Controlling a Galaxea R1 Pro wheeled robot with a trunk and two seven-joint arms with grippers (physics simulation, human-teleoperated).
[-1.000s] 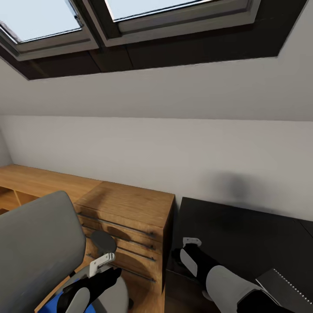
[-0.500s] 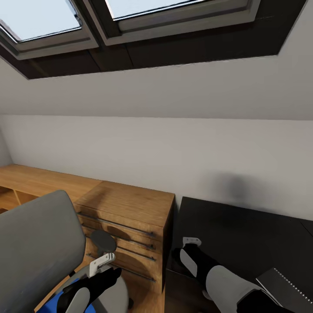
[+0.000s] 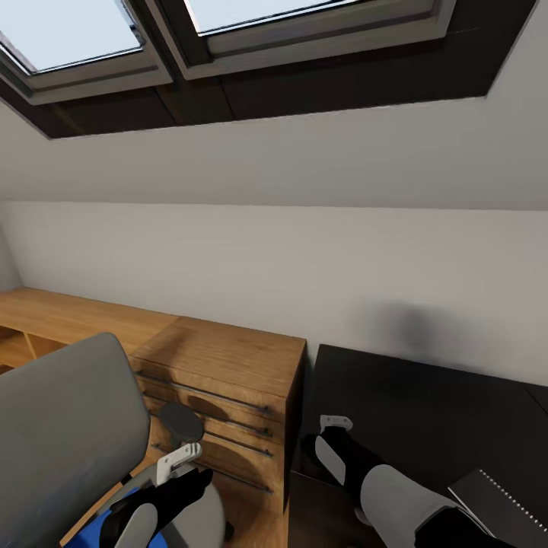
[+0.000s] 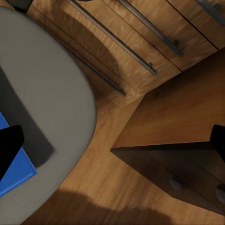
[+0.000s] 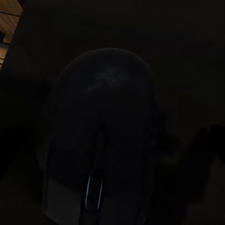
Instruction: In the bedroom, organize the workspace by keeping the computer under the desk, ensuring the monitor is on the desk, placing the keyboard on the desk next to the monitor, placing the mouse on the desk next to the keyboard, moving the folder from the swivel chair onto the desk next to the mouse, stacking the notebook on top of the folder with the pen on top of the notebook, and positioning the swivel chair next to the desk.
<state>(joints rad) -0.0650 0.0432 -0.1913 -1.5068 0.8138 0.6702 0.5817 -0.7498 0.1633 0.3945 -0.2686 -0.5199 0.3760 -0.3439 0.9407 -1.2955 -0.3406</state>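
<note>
Right wrist view: the mouse (image 5: 101, 136) lies on the desk (image 5: 187, 37) directly ahead of the right gripper (image 5: 112, 140), fingers spread, holding nothing. Left gripper (image 4: 112, 140), likewise spread and empty, hangs above the swivel chair (image 4: 47, 103) and blue folder (image 4: 16, 171).

The head camera looked forward and slightly down from high up, taking in the skylights (image 3: 91, 38), far wall, wooden drawers (image 3: 221, 396) and black desk (image 3: 426, 403). The left wrist camera faced down from near the chair (image 4: 42, 108), sharing the chair seat and the drawers (image 4: 140, 37) with the head view. The right wrist camera sat very close above the mouse (image 5: 101, 136) on the dark desk.
</note>
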